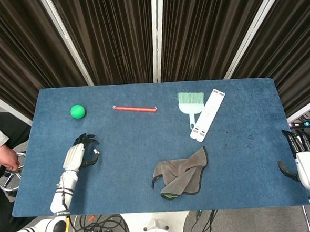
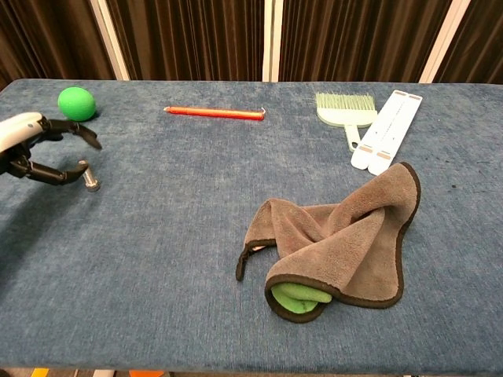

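Ball [image 2: 77,103] 1 | bolt [image 2: 91,185] 1 | left robot hand [image 2: 35,149] spread, empty | right robot hand [image 1: 304,157] fingers apart

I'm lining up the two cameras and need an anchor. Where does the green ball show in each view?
Head view: the green ball lies at upper left on the blue table, up from the left hand.
Chest view: the green ball sits at far left near the back edge, behind the left hand.
Shared landmark: the red pencil, to the ball's right in both.

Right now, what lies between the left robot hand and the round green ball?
Only bare blue tabletop, seen in both views, between left robot hand and round green ball.
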Robot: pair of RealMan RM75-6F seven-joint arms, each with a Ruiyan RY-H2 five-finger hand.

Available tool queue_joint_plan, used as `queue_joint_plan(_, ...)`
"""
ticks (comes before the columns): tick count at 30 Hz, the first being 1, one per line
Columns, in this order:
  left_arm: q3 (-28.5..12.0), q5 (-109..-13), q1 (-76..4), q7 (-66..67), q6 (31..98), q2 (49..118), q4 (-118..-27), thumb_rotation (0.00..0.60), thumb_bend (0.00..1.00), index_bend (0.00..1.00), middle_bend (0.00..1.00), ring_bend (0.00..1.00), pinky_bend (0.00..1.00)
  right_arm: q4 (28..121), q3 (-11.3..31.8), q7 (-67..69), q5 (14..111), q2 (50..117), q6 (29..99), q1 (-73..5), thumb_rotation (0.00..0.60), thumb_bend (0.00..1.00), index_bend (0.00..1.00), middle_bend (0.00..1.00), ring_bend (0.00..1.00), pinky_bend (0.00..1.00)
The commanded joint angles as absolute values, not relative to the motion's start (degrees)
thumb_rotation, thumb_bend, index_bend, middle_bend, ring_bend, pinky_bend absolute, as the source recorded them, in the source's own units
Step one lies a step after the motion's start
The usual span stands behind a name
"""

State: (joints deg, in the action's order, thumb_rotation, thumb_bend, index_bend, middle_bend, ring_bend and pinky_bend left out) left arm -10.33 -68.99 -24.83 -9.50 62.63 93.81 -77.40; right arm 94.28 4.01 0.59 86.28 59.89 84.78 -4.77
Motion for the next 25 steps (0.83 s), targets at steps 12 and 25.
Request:
queue_joint_plan(12, -8.1, -74.2, -16.3, 4.8, 77.3, 71.2, -90.9, 0.6, 0.18, 0.27, 0.14, 0.0, 0.0, 92.9, 3.9, 7.5, 86.7, 58.0, 83.1, -5.5, 0.6, 0.26, 0.03, 0.12, 0.0, 0.0)
queue_joint_plan(25, -1.7, -80.1, -5.0, 3.4, 88.7, 62.1, -100.2, 0.6, 0.18, 0.28, 0.15, 0.0, 0.0, 92.9, 2.9, 8.9, 89.5, 58.6, 84.5, -5.2, 0.6, 0.26, 0.03, 0.12, 0.0, 0.0)
